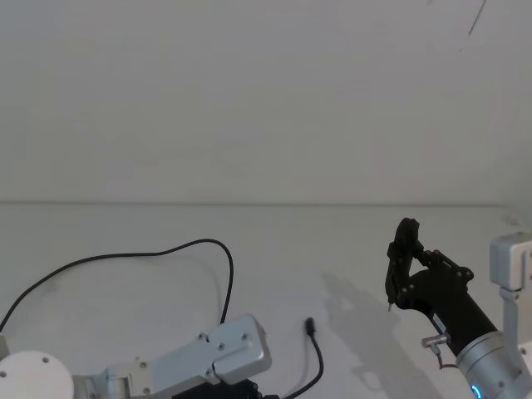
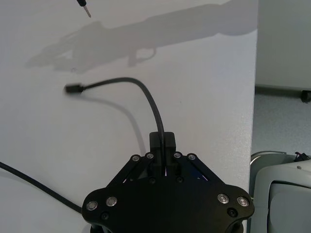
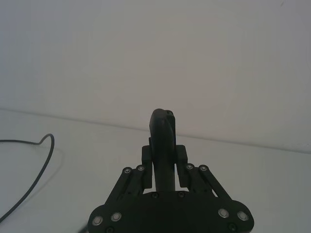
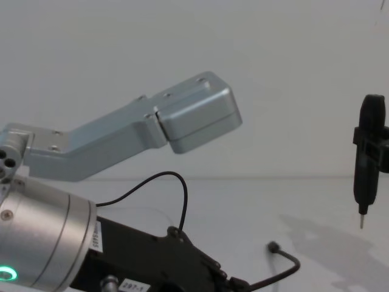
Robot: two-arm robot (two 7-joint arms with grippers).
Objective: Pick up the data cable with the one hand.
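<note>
Contact is plain in the left wrist view: the left hand (image 2: 162, 141) has its short fingers pressed together on the data cable (image 2: 146, 92), pinching it a little way back from its end. From that pinch the thin black line rises, bends over, and runs forward of the left hand and toward the robot's right to its small blocky plug (image 2: 73, 89). A soft shadow falls on the white worktop (image 1: 374, 241) beside it. Whether the plug touches the worktop or hangs just clear of it, I cannot tell. On the other side of the left hand the cable passes under the grey-silver left arm (image 4: 182, 118). In the head view it then sweeps out in a long loop beyond the left hand and off to the robot's left. The left hand itself sits low at the near edge of the worktop, with the boxy arm segment raised above it in the chest view. The right hand (image 3: 164, 155) is well apart from the left hand, on its right and held higher, above the worktop. Its fingers are clamped on a slim black pen-like tool (image 3: 162, 126). The tool stands roughly upright in the chest view, with its metal tip pointing down and clear of the surface. That tip is also farther forward than the plug as seen from the left hand.
</note>
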